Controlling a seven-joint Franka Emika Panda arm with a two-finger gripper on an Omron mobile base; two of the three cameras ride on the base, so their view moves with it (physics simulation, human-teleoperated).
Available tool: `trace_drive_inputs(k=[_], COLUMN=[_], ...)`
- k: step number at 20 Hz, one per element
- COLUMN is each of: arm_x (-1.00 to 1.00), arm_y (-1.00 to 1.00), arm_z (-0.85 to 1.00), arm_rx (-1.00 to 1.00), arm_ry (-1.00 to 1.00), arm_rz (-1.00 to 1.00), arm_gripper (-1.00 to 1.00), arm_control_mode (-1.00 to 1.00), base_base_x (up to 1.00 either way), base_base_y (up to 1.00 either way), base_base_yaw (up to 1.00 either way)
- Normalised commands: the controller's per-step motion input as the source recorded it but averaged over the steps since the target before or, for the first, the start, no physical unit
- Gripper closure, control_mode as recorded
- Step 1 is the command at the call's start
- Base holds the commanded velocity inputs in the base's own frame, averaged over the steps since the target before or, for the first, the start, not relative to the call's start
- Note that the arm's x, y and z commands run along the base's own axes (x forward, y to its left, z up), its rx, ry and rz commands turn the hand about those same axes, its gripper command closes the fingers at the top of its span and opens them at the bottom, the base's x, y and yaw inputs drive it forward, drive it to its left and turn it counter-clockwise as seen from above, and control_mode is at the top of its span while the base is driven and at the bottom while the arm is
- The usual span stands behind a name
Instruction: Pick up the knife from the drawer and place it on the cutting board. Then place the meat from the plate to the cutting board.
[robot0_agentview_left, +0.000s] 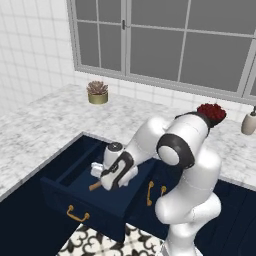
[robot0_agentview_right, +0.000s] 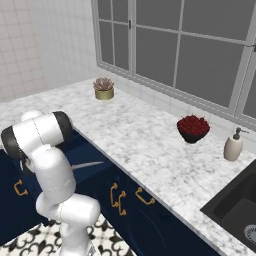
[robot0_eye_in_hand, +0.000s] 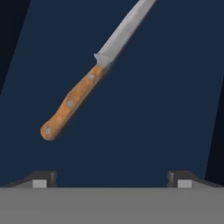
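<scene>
A marble counter (robot0_agentview_left: 45, 125) runs above an open navy drawer (robot0_agentview_left: 75, 197). The robot's gripper (robot0_eye_in_hand: 111, 178) reaches down into the drawer, jaws spread wide and holding nothing. A wooden-handled knife (robot0_eye_in_hand: 83, 94) lies flat on the drawer floor, just beyond the fingertips.

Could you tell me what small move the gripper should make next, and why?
Probably shift over the handle and lower. The gripper is open and empty above the drawer floor, while the knife lies flat, off-centre from the fingertips, its wooden handle not yet between them.
</scene>
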Motion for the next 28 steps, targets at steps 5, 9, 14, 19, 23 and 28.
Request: trace_drive_inputs(k=[5, 9, 14, 19, 23, 28], arm_x=[0.52, 0.44, 0.32, 0.26, 0.19, 0.07], arm_y=[0.15, 0.31, 0.46, 0.27, 0.12, 0.12], arm_z=[-0.03, -0.19, -0.48, -0.54, -0.68, -0.72], arm_rx=[0.00, -0.02, -0.07, -0.04, -0.02, 0.00], arm_ry=[0.03, 0.04, 0.03, 0.02, 0.02, 0.06], arm_rz=[-0.01, -0.01, -0.02, -0.01, 0.00, 0.00], arm_gripper=[-1.00, -1.00, -1.00, -1.00, -1.00, 1.00], arm_control_mode=[-1.00, -1.00, -1.00, -1.00, -1.00, -1.00], base_base_x=[0.00, 0.00, 0.00, 0.00, 0.00, 0.00], base_base_y=[0.00, 0.00, 0.00, 0.00, 0.00, 0.00], base_base_yaw=[0.00, 0.00, 0.00, 0.00, 0.00, 0.00])
